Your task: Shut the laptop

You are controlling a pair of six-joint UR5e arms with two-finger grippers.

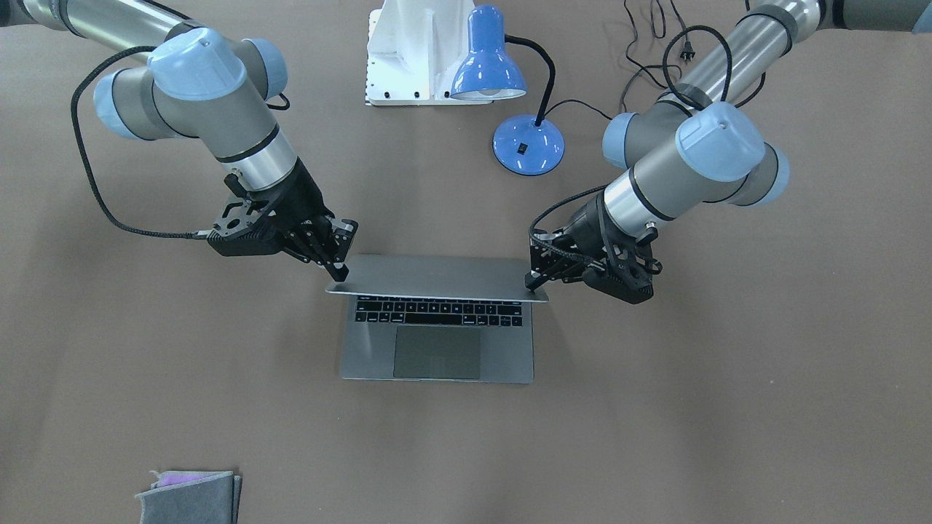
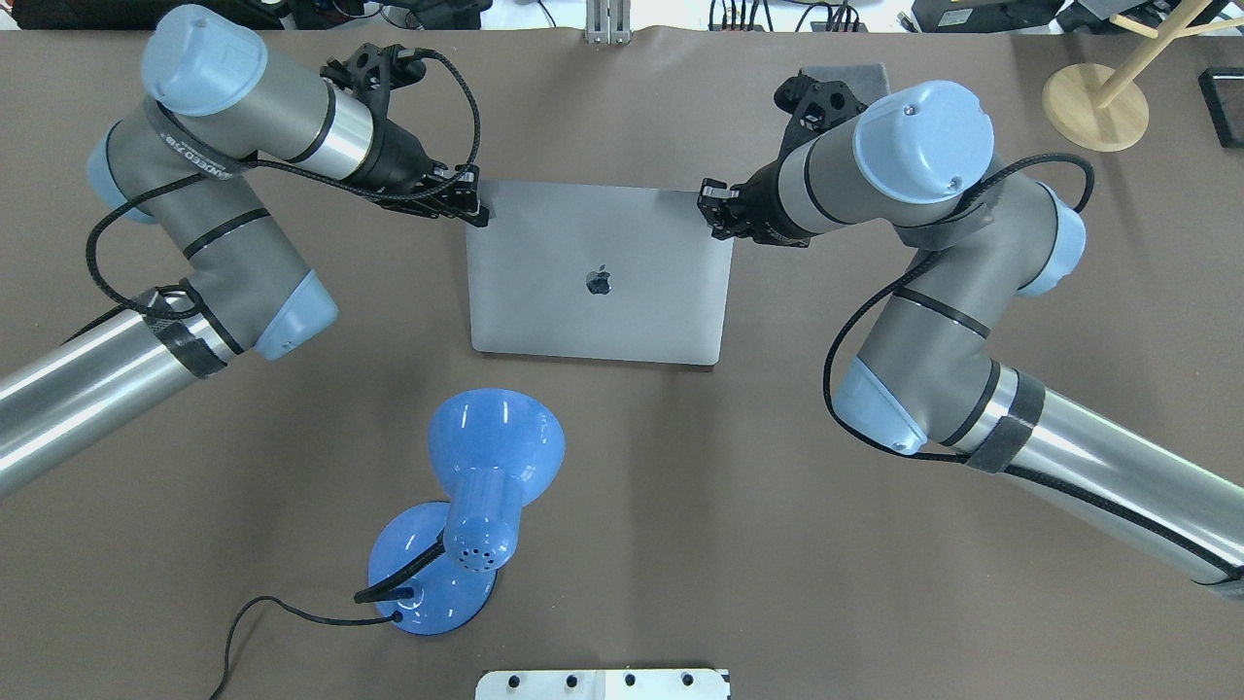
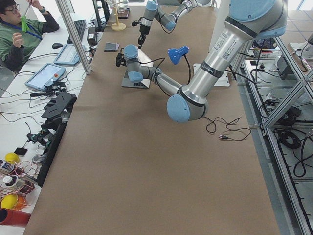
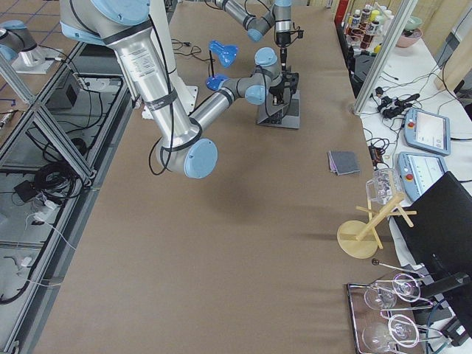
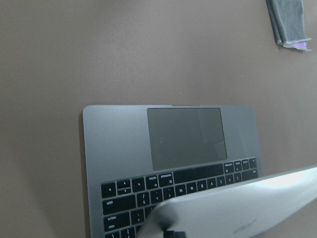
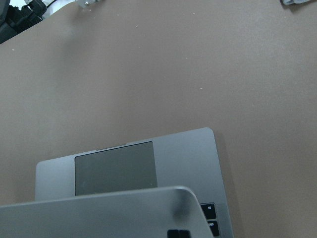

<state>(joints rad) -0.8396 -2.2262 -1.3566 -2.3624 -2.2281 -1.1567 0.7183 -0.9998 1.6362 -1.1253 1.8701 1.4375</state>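
Observation:
The grey-silver laptop (image 1: 510, 349) lies mid-table, half open, its lid (image 2: 544, 292) with the dark apple logo tilted over the black keyboard (image 1: 437, 311). My left gripper (image 2: 476, 209) is shut, and its fingertips rest on the lid's top corner on my left. My right gripper (image 2: 709, 207) is shut and rests on the opposite top corner. In the front-facing view the left gripper (image 1: 535, 280) is on the right and the right gripper (image 1: 339, 273) on the left. The left wrist view shows the trackpad (image 5: 185, 136) below the lid's edge. The right wrist view shows the palm rest (image 6: 183, 158).
A blue desk lamp (image 2: 466, 506) with a black cord stands between my base and the laptop. A white mount (image 1: 415, 51) sits at my base. A folded grey cloth (image 1: 189, 495) lies on the far side of the table. A wooden stand (image 2: 1093, 107) is at the far right.

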